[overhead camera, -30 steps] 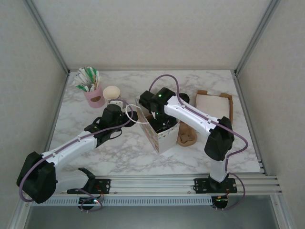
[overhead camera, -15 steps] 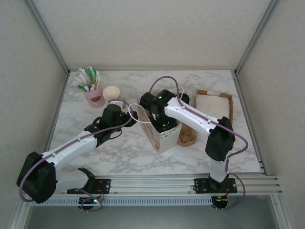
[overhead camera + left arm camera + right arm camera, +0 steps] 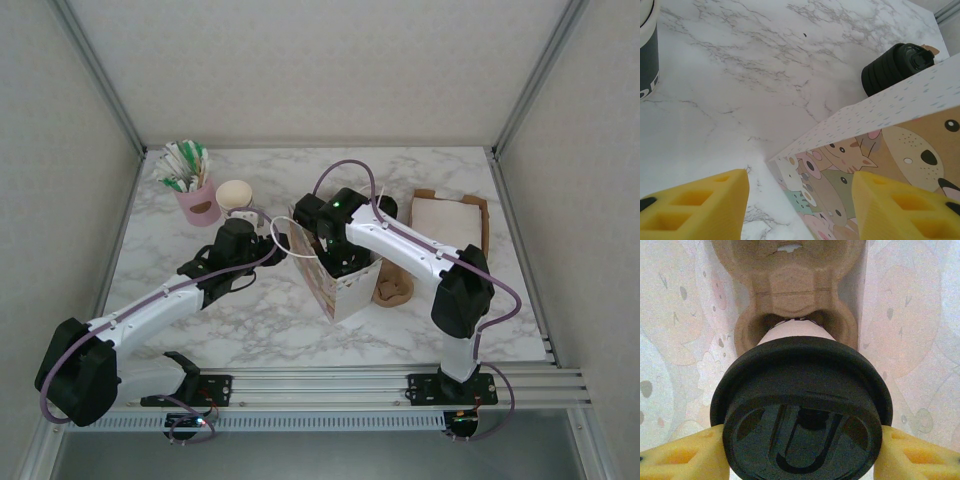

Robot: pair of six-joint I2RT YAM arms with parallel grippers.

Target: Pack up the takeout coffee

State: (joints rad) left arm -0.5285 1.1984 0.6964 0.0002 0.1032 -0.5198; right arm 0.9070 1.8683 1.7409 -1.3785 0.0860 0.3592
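The takeout coffee [image 3: 800, 405], a cup with a black lid, hangs inside the animal-print paper bag [image 3: 345, 290], and my right gripper [image 3: 800, 455] is shut on its lid from both sides. Below the cup, at the bag's bottom, lies a brown pulp cup carrier [image 3: 790, 285]. From above, the right gripper [image 3: 335, 255] reaches down into the bag's open top. My left gripper [image 3: 262, 240] stands open at the bag's left side, beside the white handle loop [image 3: 285, 240]. In the left wrist view its yellow fingers [image 3: 700, 205] frame the printed bag wall [image 3: 880, 150] without touching it.
A black cylinder [image 3: 895, 67] stands behind the bag. A cream-rimmed paper cup [image 3: 235, 195] and a pink holder of sachets [image 3: 195, 195] are at the back left. A cardboard tray [image 3: 450, 220] lies at the right. Another brown carrier [image 3: 392, 290] sits right of the bag.
The right gripper has sunk slightly deeper into the bag with the cup. The left arm has stayed where it was.
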